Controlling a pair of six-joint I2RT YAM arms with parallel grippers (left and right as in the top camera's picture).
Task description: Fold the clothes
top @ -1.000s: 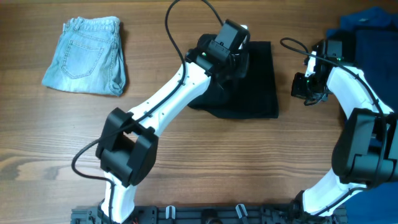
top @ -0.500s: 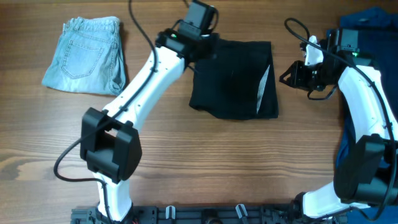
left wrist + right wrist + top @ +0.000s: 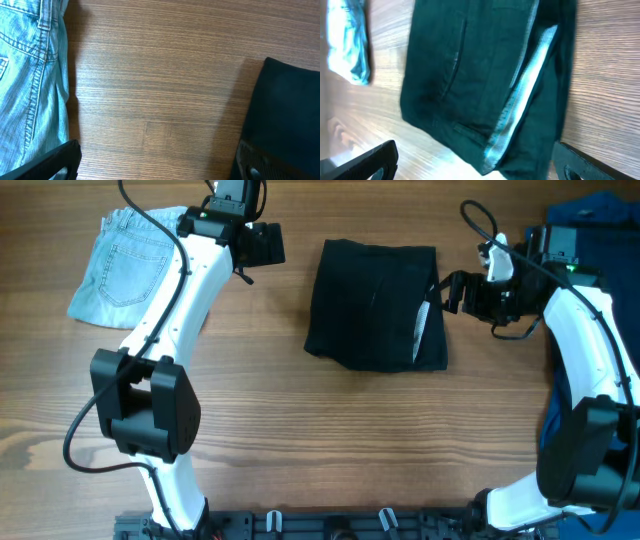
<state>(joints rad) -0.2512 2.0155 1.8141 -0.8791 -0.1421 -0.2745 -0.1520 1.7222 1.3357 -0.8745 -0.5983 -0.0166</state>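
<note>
We find the black garment (image 3: 372,305) lying folded near the middle of the table (image 3: 300,440), a flat, roughly square bundle. Along its right side the layers gape a little and a strip of pale lining (image 3: 421,330) shows between them. The right wrist view confirms this: the lining runs the length of that edge, with dark cloth on both sides of it.

The denim shorts (image 3: 132,268) lie folded at the far left of the table, well apart from the black garment, with bare wood between the two. A heap of dark-blue cloth (image 3: 598,225) sits at the far right edge, partly behind the right arm.

The left gripper (image 3: 262,245) hangs over the bare wood between the shorts and the black garment. Its fingers (image 3: 59,161) stand wide apart in the wrist view, with only table between them; it holds nothing.

The right gripper (image 3: 450,288) is just beside the garment's right edge, level with the lining. Its fingers (image 3: 370,161) are likewise spread wide, and the garment lies in view between them but is not pinched. We cannot tell whether a fingertip touches the cloth.
</note>
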